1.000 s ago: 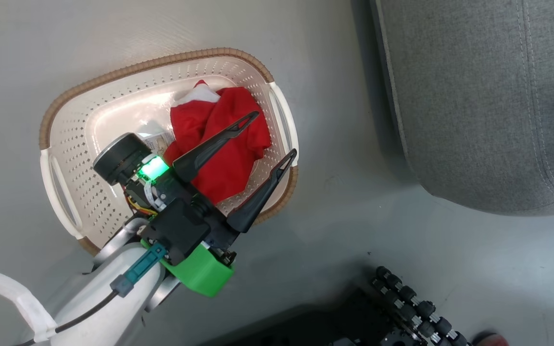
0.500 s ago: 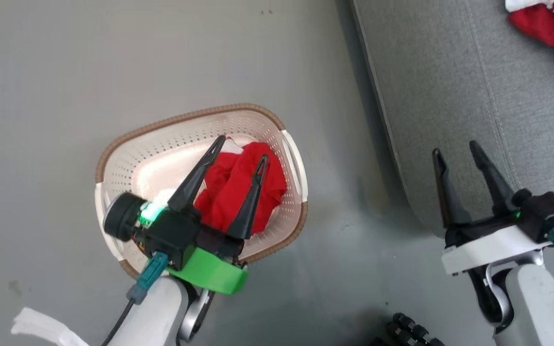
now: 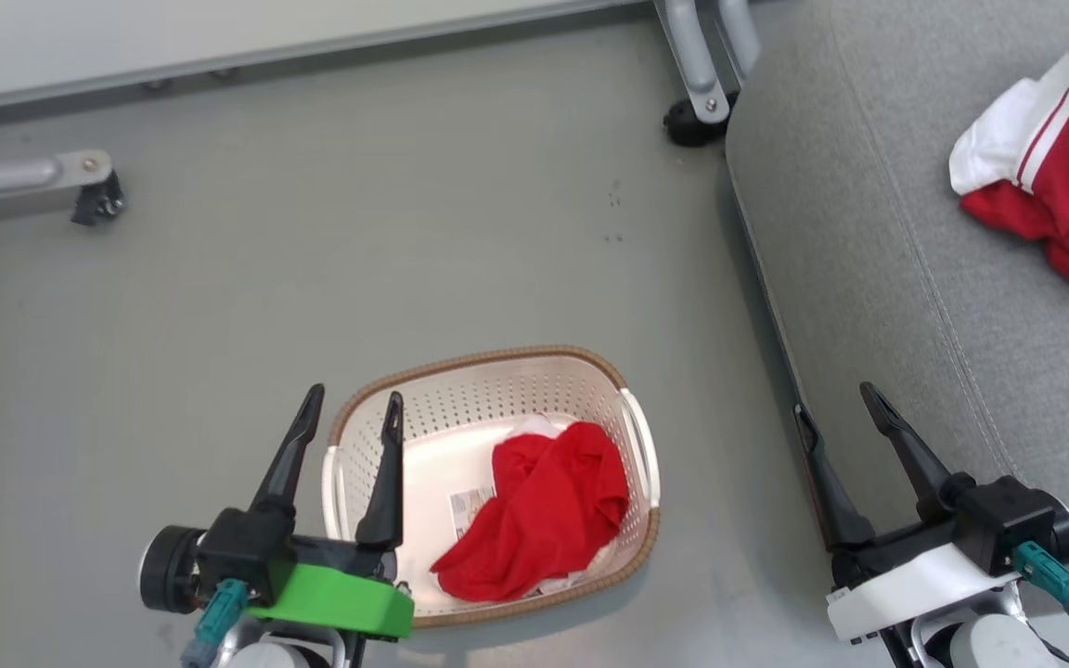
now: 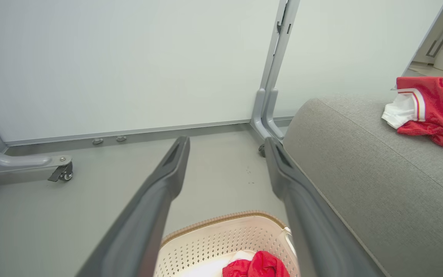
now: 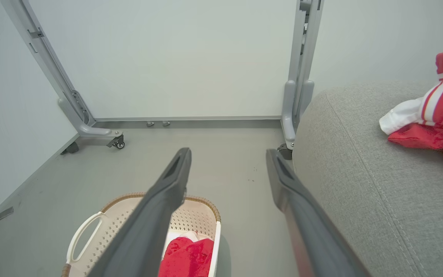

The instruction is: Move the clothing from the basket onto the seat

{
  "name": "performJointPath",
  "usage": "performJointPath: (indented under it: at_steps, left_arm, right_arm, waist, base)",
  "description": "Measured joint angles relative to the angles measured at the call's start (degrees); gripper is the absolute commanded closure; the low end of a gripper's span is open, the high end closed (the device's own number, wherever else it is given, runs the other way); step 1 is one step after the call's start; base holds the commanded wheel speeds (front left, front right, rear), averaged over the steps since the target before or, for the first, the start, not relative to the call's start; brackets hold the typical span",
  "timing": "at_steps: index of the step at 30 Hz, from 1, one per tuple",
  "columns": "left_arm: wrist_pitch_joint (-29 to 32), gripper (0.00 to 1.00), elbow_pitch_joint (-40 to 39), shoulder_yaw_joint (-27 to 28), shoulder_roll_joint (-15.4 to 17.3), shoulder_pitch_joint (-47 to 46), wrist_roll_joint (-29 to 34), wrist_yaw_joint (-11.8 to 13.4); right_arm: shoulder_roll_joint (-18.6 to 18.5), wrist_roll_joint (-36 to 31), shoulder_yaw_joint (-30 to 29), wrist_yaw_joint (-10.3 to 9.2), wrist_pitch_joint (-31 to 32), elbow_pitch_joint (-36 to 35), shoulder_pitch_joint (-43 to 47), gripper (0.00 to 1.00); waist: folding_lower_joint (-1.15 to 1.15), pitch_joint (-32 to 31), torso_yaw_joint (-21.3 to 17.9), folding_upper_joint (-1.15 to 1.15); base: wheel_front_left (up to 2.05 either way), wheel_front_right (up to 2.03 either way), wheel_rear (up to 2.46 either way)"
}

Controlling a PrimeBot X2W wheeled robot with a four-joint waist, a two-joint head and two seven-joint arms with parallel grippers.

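Two red garments lie apart: the plain garment (image 3: 539, 510) crumpled inside the basket (image 3: 488, 366), the striped jersey (image 3: 1068, 158) well right of the basket on the seat (image 3: 878, 278). The left gripper (image 3: 354, 394) by the basket's left rim and the right gripper (image 3: 836, 399) to its right gape empty, likely poised to fetch the piece left inside.
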Motion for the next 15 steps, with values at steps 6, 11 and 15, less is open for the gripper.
performJointPath:
  at_steps: [6,11,15]
  left_arm:
    - [0.0,0.0,-2.6,4.4,-0.2,4.2,1.0,-0.2]
    - [0.0,0.0,-4.4,5.2,-0.2,9.1,0.9,-0.6]
    - [0.0,0.0,-5.0,5.4,-0.2,13.2,0.6,0.5]
  right_arm:
    - [1.0,0.5,-1.5,0.0,0.0,-2.4,3.4,0.0]
    - [0.9,-0.4,-2.1,0.0,0.0,-3.4,6.0,0.0]
    - [0.1,-2.0,-0.8,0.0,0.0,-3.0,8.1,0.0]
  waist:
    - [0.0,-6.9,3.2,0.0]
    - [0.0,-11.9,5.4,0.0]
    - [0.0,-15.1,6.4,0.0]
  base:
    - [0.0,0.0,0.0]
    - [0.0,0.0,0.0]
    - [0.0,0.0,0.0]
